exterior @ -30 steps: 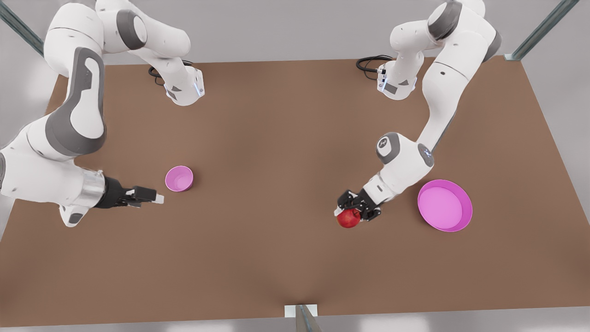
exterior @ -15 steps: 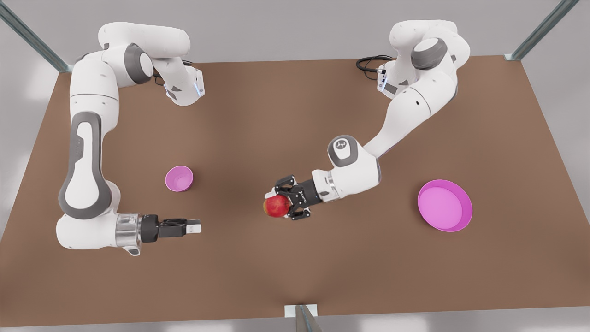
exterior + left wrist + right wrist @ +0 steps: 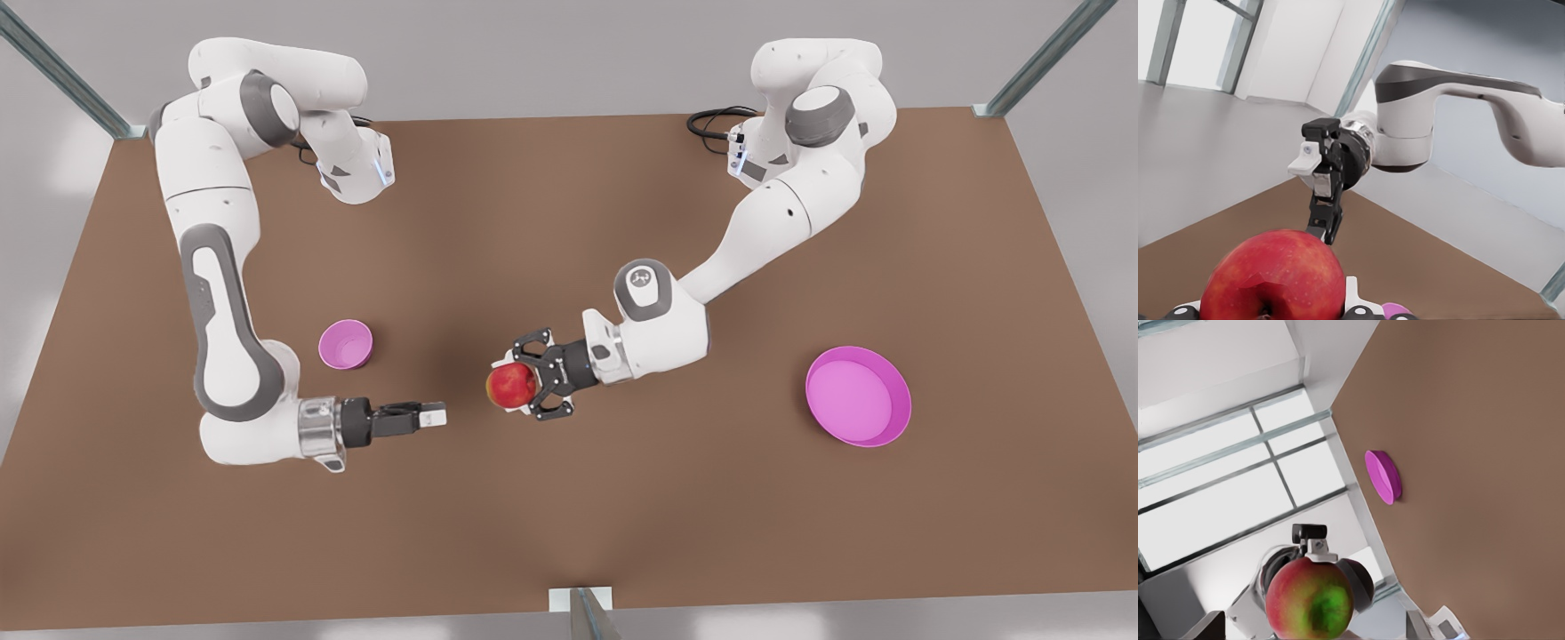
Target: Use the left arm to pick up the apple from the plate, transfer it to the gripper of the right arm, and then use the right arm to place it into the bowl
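Left tool (image 3: 526, 386) clamped on apple (image 3: 511, 386), held above mid-table (image 3: 569, 498), well clear of plate (image 3: 858, 396) on front view's right. Right tool (image 3: 433, 415) level, pointing at apple, near it but not touching; whether fingers apart or together can't tell. Bowl (image 3: 345, 344) on table just behind right tool. Apple (image 3: 1310, 599) also seen from right wrist, facing right tool.

Brown table (image 3: 533, 204), grey walls, metal-framed windows (image 3: 1225, 487) letting in daylight
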You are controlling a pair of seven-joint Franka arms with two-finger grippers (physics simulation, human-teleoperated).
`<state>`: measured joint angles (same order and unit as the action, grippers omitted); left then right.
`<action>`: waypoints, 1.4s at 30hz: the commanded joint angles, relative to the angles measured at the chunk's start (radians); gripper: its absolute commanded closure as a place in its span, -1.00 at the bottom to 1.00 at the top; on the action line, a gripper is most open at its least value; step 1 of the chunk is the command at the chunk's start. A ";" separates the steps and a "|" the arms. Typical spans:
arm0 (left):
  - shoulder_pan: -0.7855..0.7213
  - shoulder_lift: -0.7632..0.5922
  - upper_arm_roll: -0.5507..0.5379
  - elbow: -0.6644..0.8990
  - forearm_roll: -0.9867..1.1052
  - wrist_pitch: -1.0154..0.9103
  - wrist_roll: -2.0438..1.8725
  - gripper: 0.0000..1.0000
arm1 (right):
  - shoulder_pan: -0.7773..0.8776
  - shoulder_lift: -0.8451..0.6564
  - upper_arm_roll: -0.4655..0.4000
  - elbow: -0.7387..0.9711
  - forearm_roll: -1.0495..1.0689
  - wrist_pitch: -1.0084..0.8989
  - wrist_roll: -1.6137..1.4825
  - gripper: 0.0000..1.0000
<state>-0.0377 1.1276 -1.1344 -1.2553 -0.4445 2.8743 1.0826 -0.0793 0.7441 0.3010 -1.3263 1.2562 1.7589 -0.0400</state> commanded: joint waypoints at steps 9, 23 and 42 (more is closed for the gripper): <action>0.001 -0.002 -0.001 0.001 -0.008 0.000 0.321 -0.52 | 0.009 -0.003 0.029 -0.004 0.109 0.117 -0.232 -1.00; -0.007 0.000 -0.001 0.001 -0.008 0.000 0.321 -0.52 | -0.051 0.034 0.133 -0.034 0.144 0.087 -0.373 -1.00; -0.017 0.000 -0.001 0.001 -0.017 0.000 0.321 -0.52 | -0.008 0.058 0.132 -0.068 0.190 -0.016 -0.482 -1.00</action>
<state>-0.0550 1.1293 -1.1342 -1.2552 -0.4613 2.8789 1.3706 -0.0924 0.8027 0.4320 -1.3933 1.4455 1.7319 -0.3979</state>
